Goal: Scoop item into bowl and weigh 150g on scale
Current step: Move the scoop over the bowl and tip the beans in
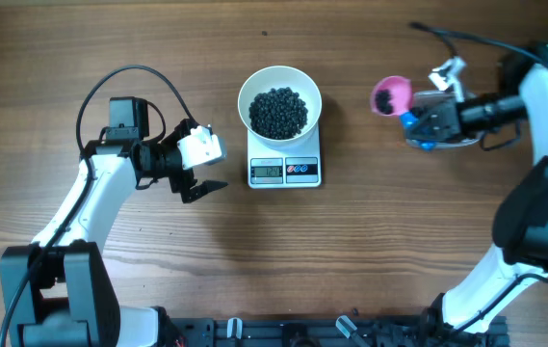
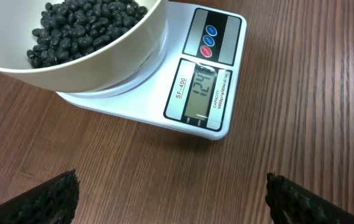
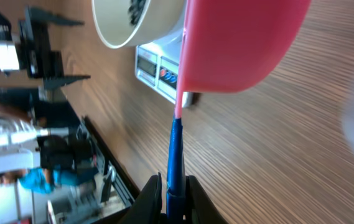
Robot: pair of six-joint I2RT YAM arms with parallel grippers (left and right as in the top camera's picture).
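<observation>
Topping up beans in bowl on scale; reads under target. Pinching scoop handle with right gripper, left gripper spread, idle. Next: tip in small dose.

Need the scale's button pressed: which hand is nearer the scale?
Left. The left hand sits open just left of the scale; the right hand, gripping a scoop, is farther off on its right.

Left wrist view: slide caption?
White bowl of black beans on the scale, framed by the open jaws of the left gripper.
</observation>
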